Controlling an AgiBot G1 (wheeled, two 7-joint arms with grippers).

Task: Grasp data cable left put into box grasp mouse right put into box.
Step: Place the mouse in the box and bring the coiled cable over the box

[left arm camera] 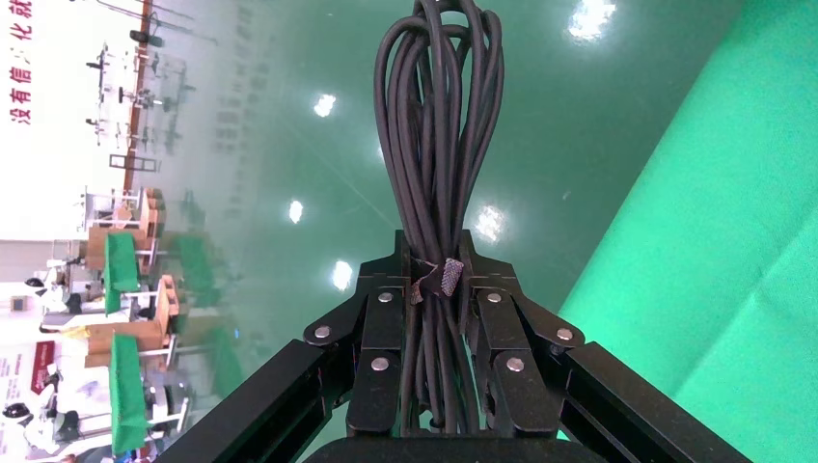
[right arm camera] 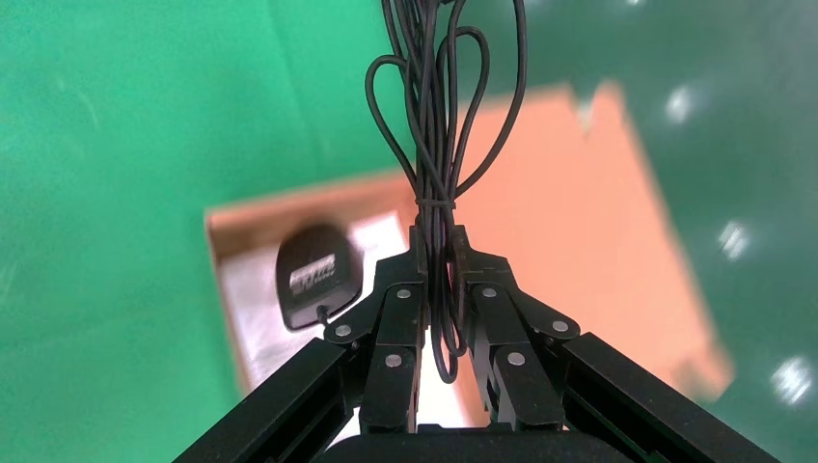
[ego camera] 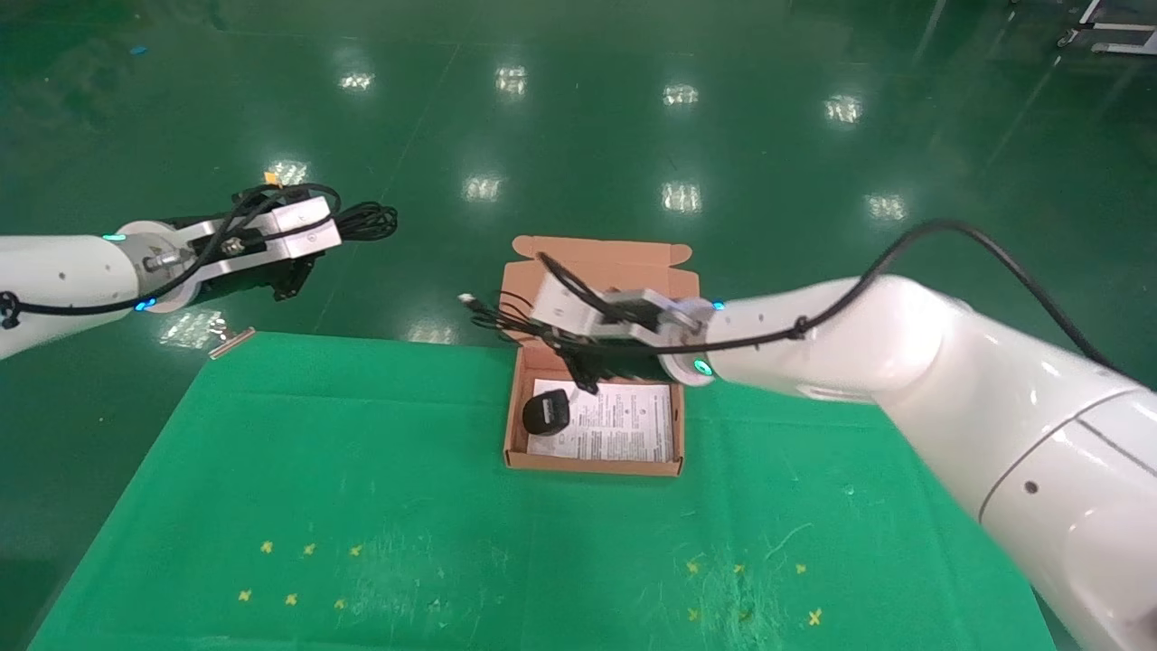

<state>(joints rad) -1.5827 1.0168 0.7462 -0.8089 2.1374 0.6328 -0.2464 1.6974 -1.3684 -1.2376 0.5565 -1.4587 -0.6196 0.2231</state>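
Note:
My left gripper [ego camera: 327, 237] is raised out past the table's far left corner, over the floor. It is shut on the data cable [ego camera: 365, 220], a coiled black bundle whose loops stick out beyond the fingertips [left arm camera: 397, 253]; the bundle shows in the left wrist view [left arm camera: 439, 116] too. My right gripper [ego camera: 540, 333] hovers over the open orange-tan box [ego camera: 592, 466] and is shut on the mouse's bundled thin cord [right arm camera: 434, 145]. The black mouse [ego camera: 546, 411] sits low in the box's left side, over a white printed sheet [ego camera: 624, 425]. It also shows in the right wrist view [right arm camera: 313, 275].
The box lid [ego camera: 601, 262] stands open at the back, beyond the table's far edge line. The cord's USB plug [ego camera: 466, 297] sticks out left of the right gripper. Green cloth [ego camera: 362, 470] covers the table, with yellow cross marks near the front. A small metal strip [ego camera: 231, 343] lies at the far left corner.

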